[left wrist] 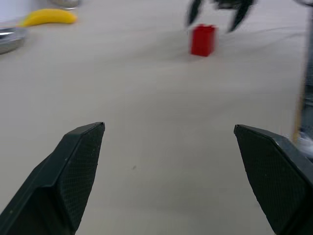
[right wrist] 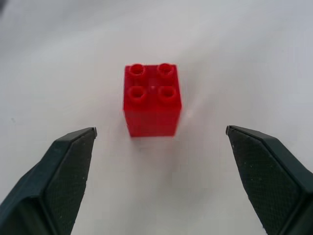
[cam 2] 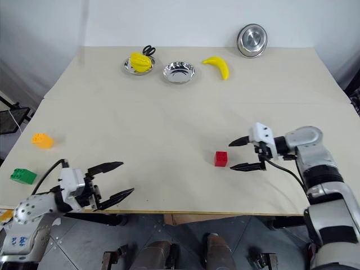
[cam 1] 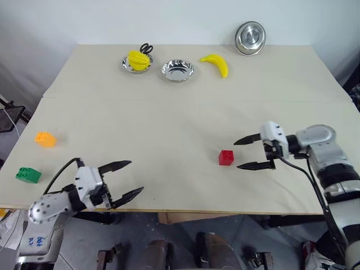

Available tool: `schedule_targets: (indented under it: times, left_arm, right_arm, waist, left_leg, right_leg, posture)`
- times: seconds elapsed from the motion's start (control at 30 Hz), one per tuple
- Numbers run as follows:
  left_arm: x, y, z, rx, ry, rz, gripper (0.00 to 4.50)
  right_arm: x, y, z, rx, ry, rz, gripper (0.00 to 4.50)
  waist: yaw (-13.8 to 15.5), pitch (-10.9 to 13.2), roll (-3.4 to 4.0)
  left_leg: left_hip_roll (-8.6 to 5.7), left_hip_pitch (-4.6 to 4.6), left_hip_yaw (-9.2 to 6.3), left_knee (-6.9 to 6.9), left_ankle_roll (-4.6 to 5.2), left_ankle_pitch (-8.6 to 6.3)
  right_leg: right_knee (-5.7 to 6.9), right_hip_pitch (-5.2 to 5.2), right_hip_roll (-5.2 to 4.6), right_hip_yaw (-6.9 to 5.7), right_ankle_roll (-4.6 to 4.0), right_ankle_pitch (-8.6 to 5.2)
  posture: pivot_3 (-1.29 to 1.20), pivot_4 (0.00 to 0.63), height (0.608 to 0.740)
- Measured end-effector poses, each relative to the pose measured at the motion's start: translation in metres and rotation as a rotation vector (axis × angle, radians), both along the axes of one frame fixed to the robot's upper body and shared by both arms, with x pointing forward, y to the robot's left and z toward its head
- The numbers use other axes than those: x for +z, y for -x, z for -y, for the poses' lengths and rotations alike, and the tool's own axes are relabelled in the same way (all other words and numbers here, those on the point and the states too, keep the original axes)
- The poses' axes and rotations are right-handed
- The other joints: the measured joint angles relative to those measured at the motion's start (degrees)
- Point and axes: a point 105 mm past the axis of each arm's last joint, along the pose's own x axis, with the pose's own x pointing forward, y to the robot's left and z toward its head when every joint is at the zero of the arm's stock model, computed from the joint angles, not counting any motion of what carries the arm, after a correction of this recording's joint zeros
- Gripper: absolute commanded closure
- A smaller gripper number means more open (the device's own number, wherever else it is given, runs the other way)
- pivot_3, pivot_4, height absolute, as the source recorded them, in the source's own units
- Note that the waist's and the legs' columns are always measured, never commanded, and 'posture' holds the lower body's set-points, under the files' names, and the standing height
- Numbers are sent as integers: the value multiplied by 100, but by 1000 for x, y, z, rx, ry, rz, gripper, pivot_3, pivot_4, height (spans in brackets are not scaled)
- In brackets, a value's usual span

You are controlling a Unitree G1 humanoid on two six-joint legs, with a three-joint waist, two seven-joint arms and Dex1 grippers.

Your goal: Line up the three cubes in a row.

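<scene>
Beige tabletop (cam 1: 169,118) fills the centre of the frame in the left eye view. Red cube (cam 1: 226,157) stands studs-up at lower right of centre, alone on the surface. Right gripper (cam 1: 244,153), at mid-right, points toward it w/ both black fingers spread wide, empty; the cube sits just beyond the fingertips, apart from them. In the right wrist view the red cube (right wrist: 152,100) lies ahead of the two fingers (right wrist: 63,166), centred on the gap between them, 4 studs showing, no contact.

Orange cube (cam 1: 45,139) rests at far left, mid-height. Green cube (cam 1: 28,175) lies below it, near the table's front-left edge; the two are near each other, well apart from the red one. The three cubes form no row.

Left gripper (cam 1: 128,179), at lower left over the table's front edge, has its fingers splayed apart and holds nothing. It is near the green cube but not touching.

Along the top of the frame: a metal bowl w/ a yellow item (cam 1: 138,61), an empty metal bowl (cam 1: 178,71), a banana (cam 1: 216,64) to its right, and a third bowl (cam 1: 250,38) tilted at the table's back edge, upper right.
</scene>
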Motion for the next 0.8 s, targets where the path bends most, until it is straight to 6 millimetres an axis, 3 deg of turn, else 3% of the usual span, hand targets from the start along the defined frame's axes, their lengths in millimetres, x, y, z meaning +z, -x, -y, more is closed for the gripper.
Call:
schedule_targets:
  times: [0.07, 0.2, 0.33, 0.47, 0.6, 0.8]
  left_arm:
    - [-3, 4, -14, 105, 29, 5, 0]
    - [-3, 18, -62, 448, 137, 58, 0]
    - [-16, 56, -107, 797, 250, 71, 0]
    - [-35, 83, -117, 973, 325, 30, 0]
    - [-39, 97, -121, 1048, 347, 40, 0]
    - [-14, 95, -128, 1124, 373, 150, 0]
  right_arm:
    - [4, 7, 6, -17, -92, 25, 44]
    - [9, 27, 5, -1, -305, 49, 44]
    - [-5, 45, 9, -20, -395, 20, 44]
    - [-21, 58, 8, -29, -427, -9, 44]
    - [-14, 57, 3, -9, -467, 47, 44]
    - [1, 47, -8, 31, -499, 99, 44]
  waist:
    - [-1, 2, -3]
    - [-9, 4, -6]
    - [13, 5, -9]
    - [105, 14, -23]
    - [140, 15, -31]
    - [147, 15, -31]
  left_leg:
    - [2, 0, 1, 0, 2, -1]
    - [7, 3, 3, 1, 7, -4]
    - [7, 9, 7, 3, 23, -15]
    - [5, 6, 14, 8, 38, -22]
    - [6, 8, 16, 8, 56, -29]
    - [6, 8, 14, 8, 54, -28]
  right_leg:
    - [-4, 4, 0, 1, 0, 0]
    - [-3, 7, 1, 2, 0, 0]
    - [-15, 22, 1, 6, 0, 0]
    - [-32, 26, -1, 10, -2, -1]
    - [-37, 31, -1, 12, -8, -4]
    - [-36, 30, -1, 10, -8, -4]
  posture:
    - [0, 150, 740]
    - [0, 150, 740]
    - [0, 150, 740]
    - [0, 150, 740]
    - [0, 150, 740]
    - [0, 150, 740]
